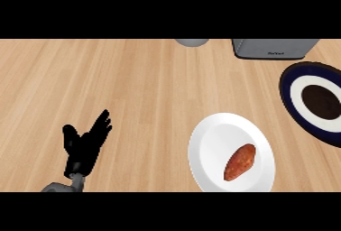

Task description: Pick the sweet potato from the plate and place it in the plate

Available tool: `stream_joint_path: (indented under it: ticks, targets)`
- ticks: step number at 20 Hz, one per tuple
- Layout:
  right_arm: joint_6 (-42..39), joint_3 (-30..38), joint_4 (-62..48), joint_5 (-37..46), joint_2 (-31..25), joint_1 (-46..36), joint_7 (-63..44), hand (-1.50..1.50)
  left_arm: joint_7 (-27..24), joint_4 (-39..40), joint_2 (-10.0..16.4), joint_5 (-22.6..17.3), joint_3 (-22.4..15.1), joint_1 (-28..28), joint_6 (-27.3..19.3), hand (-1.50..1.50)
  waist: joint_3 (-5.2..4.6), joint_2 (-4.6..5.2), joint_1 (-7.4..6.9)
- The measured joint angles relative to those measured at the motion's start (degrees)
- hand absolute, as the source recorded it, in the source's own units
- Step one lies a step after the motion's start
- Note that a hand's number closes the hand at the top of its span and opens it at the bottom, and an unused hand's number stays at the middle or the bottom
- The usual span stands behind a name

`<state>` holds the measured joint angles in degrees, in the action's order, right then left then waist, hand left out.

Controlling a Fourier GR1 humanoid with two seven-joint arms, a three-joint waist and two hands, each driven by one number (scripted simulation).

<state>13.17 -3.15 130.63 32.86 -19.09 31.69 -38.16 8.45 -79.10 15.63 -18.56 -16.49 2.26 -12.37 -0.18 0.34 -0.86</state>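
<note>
Left hand, fingers spread, rests well left of the sweet potato lying slantwise on the white plate.

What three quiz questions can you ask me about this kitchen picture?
1. True or false: the sweet potato lies on the white plate.
2. Pick one. The left hand, at the lower left of the view, is: A) open and holding nothing, B) shut on the sweet potato, C) resting on a plate.
3. Fill in the gap: the dark blue plate sits at the view's ____ edge.

Key: 1 true; 2 A; 3 right.
</note>
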Motion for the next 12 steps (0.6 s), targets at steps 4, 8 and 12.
stream_joint_path:
  ticks: [4,8,12]
  targets:
    - [-4.2,-5.9,-0.8,7.8,2.1,-7.5,-10.4,-1.5,0.6,-0.6,0.2,0.4,0.8,-0.5,0.5,0.0,0.07,-0.13,0.09]
    - [-6.4,-10.4,-6.2,14.3,5.6,-14.6,-16.2,-1.5,1.9,-2.4,-0.1,1.1,1.2,-1.1,0.2,0.0,0.12,-0.23,0.22]
    - [-7.5,-12.8,-9.8,16.3,9.0,-17.0,-18.1,-1.5,0.0,-1.3,-0.1,1.3,2.5,-2.7,2.2,0.0,0.15,-0.29,0.53]
